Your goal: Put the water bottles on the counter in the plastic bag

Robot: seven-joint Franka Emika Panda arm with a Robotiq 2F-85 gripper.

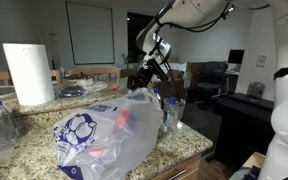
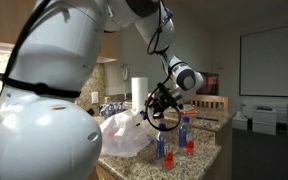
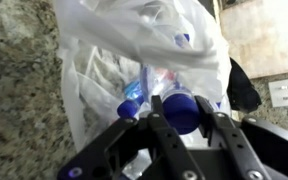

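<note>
Wrist view: counter (image 3: 14,95) at 9 o'clock, bag (image 3: 124,45) at 12 o'clock, gripper (image 3: 184,118) at 6 o'clock, clamped on a blue-capped bottle (image 3: 181,103) above the bag. In an exterior view, two bottles (image 2: 189,138) upright at the bag's 3 o'clock.

Crinkled translucent plastic bag (image 1: 109,135), faintly shiny, lower centre, polished speckled granite counter (image 1: 24,150) lower left, matt white paper-towel roll (image 1: 29,72) upper left, clear plastic water bottle (image 3: 181,108) with smooth blue cap, glossy white arm shell (image 2: 44,120) filling the right edge
</note>
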